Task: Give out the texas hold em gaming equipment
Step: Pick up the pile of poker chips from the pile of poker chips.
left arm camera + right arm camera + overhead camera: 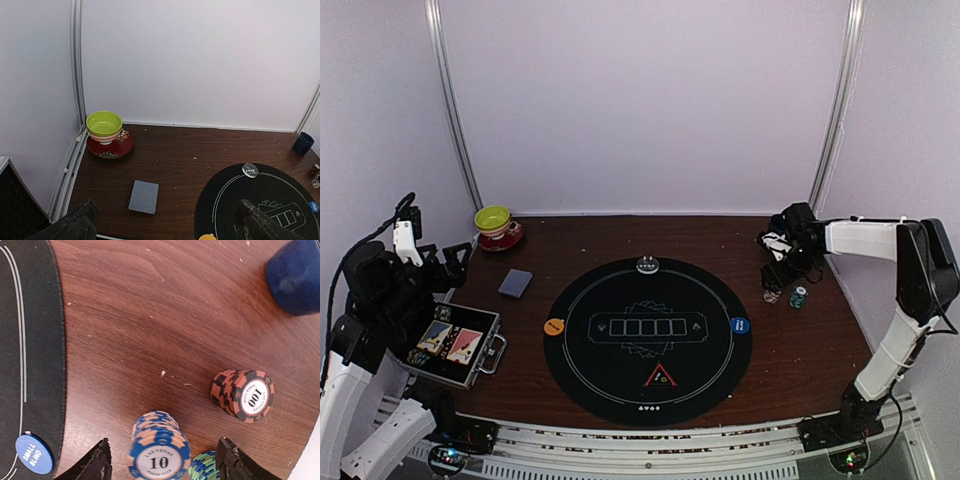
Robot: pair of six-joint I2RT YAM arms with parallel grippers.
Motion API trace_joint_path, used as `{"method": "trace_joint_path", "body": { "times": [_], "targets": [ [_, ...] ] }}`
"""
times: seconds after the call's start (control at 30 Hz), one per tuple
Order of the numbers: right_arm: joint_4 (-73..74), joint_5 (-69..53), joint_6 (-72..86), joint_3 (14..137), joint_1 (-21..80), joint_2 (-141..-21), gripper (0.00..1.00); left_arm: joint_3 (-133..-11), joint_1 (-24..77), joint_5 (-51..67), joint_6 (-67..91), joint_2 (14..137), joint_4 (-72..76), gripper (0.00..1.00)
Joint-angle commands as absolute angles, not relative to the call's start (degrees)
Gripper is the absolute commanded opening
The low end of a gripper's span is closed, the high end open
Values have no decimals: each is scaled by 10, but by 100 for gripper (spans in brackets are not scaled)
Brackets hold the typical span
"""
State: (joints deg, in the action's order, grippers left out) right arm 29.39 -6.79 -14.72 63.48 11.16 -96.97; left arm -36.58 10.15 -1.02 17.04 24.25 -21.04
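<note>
Right now the R claw (163,442) hangs low over the table's (150,315) far-right corner. Its fingers (97,465) are spread either side of the blue chips (159,457) w/ a gap on one side, so nothing is pinched. Green chips (204,467) sit just beside that stack, next to the other finger; touching it or not, can't tell. Red chips (243,394) stand apart from both, nearer the mug (295,275). Blue button (34,454) lies on the mat (30,340), at its right rim.

L claw (166,204) is up by the table's left edge, near the case (455,345) at the near-left corner. Its fingers are wide apart, nothing btwn them. Deck (515,283) lies flat, face down, on bare table btwn the mat and the bowl (492,217). The bowl sits on its saucer (508,238) in the far-left corner. On the mat, mid-table: orange button (554,326) at the left rim, triangle (660,377) at the near rim, pale disc (648,265) at the far rim. Case lies open, printed cards showing inside.
</note>
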Motion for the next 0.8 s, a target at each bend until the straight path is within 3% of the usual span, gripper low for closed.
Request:
{"method": "trace_joint_path", "body": {
  "times": [0.0, 0.77],
  "targets": [
    [311, -85, -147, 642, 96, -978, 71, -361, 97, -3, 164, 237, -180, 98],
    [316, -102, -152, 643, 95, -987, 60, -361, 94, -3, 164, 236, -180, 98]
  ]
}}
